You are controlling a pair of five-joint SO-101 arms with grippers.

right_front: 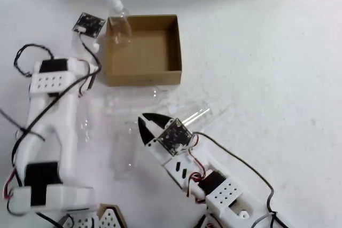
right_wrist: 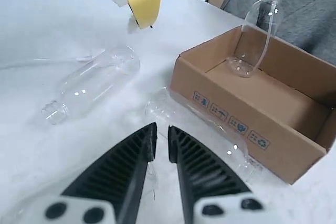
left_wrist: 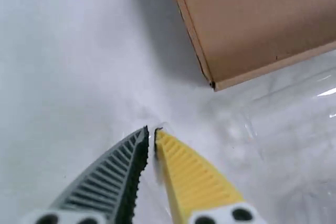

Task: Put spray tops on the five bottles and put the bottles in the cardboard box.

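One capped bottle (right_wrist: 257, 30) stands in a corner of the box (right_wrist: 283, 135). Four open bottles lie on the table, one (right_wrist: 94, 82) of them against the box front. The right gripper (right_wrist: 161, 132) hangs barely parted and empty near them, and the left gripper (left_wrist: 151, 132) is closed on nothing. The bottles look light, thin and slick, so grip one gently at the neck.

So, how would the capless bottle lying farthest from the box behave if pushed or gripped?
The capless bottle lies on its round side on the table, so a push would probably roll it. It looks empty and thin-walled, so likely light and may dent when squeezed. Its glossy surface could slip.
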